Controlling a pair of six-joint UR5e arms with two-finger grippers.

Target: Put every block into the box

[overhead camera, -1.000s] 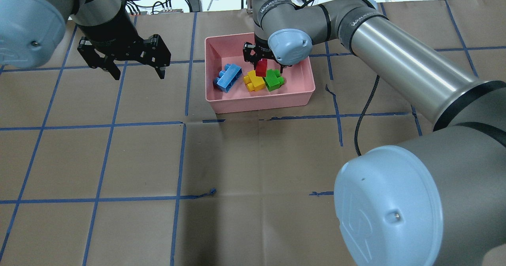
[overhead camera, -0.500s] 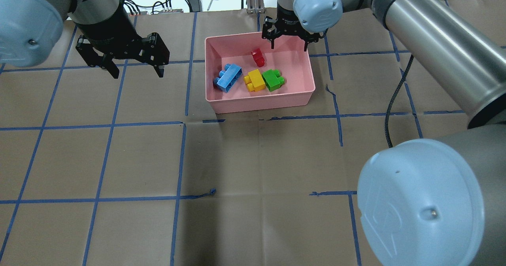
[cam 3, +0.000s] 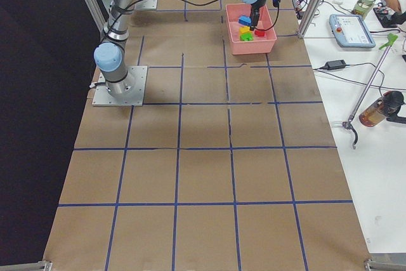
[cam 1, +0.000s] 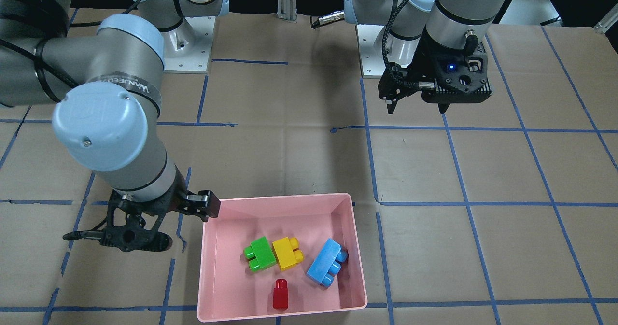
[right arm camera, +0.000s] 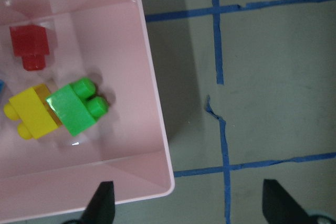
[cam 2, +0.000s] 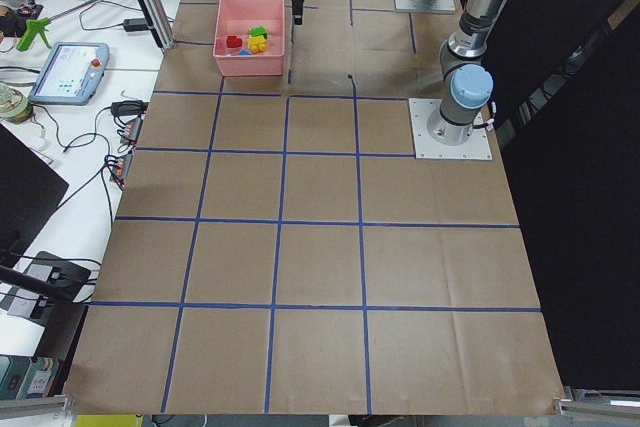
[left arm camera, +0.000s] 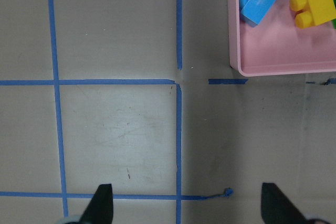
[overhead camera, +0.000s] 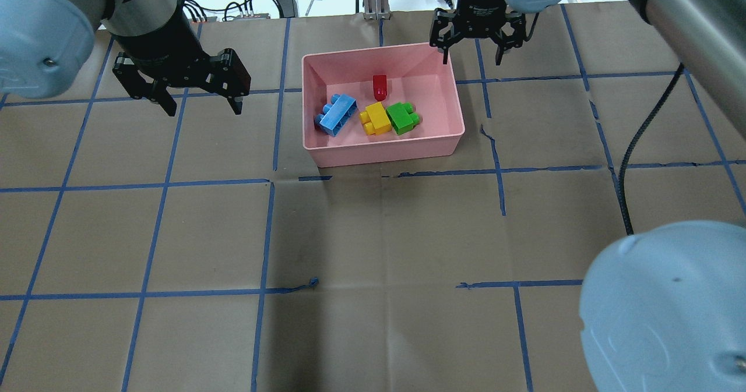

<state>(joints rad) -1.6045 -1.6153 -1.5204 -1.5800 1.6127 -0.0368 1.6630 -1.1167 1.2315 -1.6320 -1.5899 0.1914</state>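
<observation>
overhead: from behind, steeply down | front: opposite side, facing back | wrists: close, straight down | shared: box (overhead camera: 383, 153)

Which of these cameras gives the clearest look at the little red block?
The right wrist-mounted view: the red block appears largest and whole, lying in the box. Front-facing and overhead views show it whole but smaller; the side views show a red speck; the left wrist view misses it.

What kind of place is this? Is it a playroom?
Most likely a robot lab, not a playroom: two grey robot arms with blue caps are bolted to a brown-paper table gridded in blue tape, and a white side bench holds cables and a grey control tablet.
</observation>
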